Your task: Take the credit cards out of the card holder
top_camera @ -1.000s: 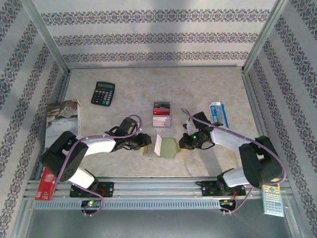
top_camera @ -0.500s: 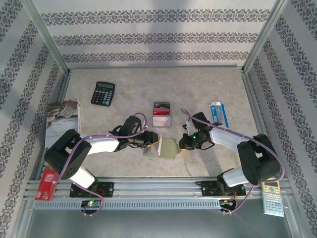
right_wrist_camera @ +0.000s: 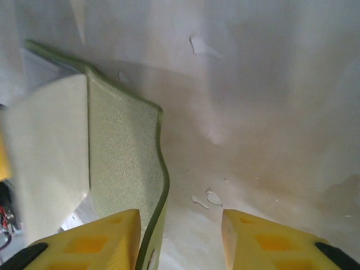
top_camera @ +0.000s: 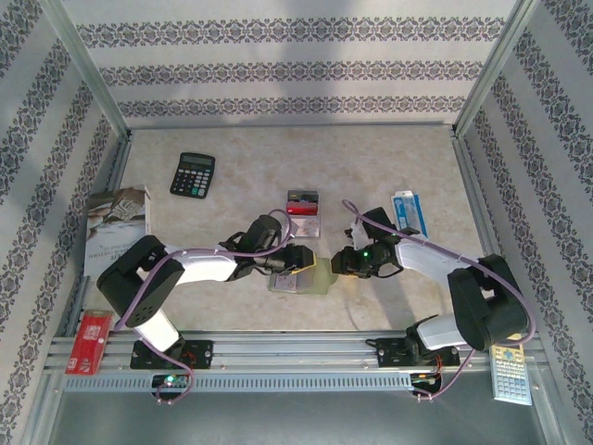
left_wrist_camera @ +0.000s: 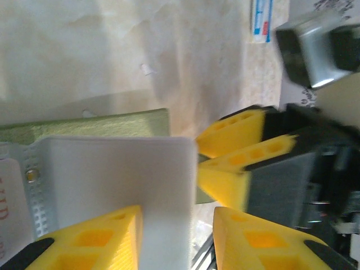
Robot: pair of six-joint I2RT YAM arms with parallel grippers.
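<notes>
Red capital letters on a pale card at the left edge of the left wrist view, turned sideways and cut off by the frame; possibly "LUD", not certain. Blue print on the blue-and-white packet, too small to read. Key legends on the black calculator, likewise unreadable. Faint title lines on the booklet by the desk's left side, illegible. Markings on the red box and the pale keypad, also illegible.

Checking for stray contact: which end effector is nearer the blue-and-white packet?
Right. The right end effector sits at the card holder's right edge, with the blue-and-white packet further back and to its right; the left end effector is over the holder's middle, farther away.
</notes>
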